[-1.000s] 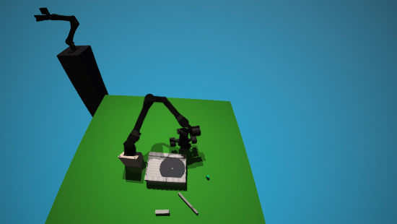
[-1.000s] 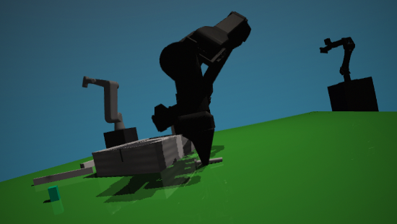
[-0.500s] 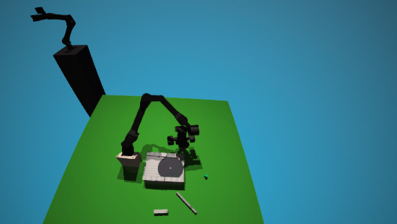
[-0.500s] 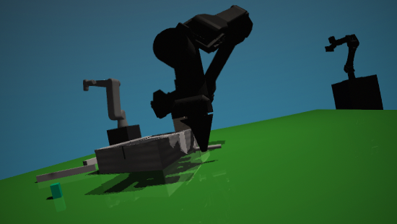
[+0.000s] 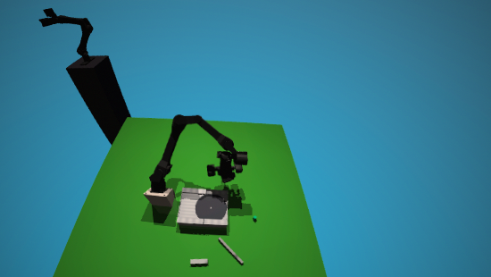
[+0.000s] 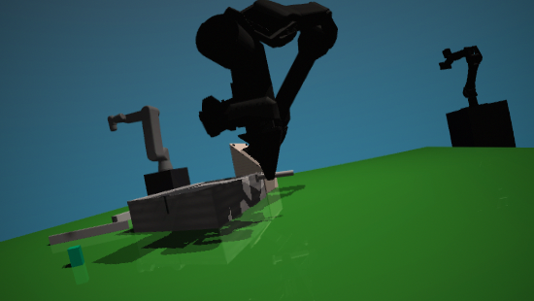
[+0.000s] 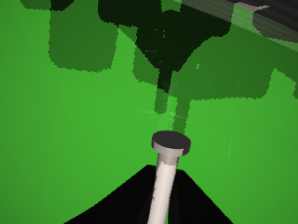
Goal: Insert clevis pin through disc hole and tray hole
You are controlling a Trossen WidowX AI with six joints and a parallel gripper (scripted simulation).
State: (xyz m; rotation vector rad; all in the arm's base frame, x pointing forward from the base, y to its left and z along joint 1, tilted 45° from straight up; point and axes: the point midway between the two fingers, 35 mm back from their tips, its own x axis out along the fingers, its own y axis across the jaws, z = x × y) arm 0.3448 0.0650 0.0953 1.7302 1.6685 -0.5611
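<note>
Inspector: "Clevis pin (image 6: 285, 173) (image 7: 162, 192): aloft beside the tray (image 5: 187, 215) (image 6: 175, 214) (image 7: 286, 11), near horizontal. The gripper (image 5: 227, 180) (image 6: 270, 178) (image 7: 162, 176) has its jaws narrow, closed on the shank; head exposed."

Clerk: "Handling?"

Inspector: "Judged rigid, fairly light, liable to roll in a smooth grip. Proper hold: shank near the head, tip free."

Clerk: "Beyond it?"

Inspector: "Aluminium disc (image 5: 203, 210) flat in the tray, probably stiff. No brand, label or writing legible."
</note>
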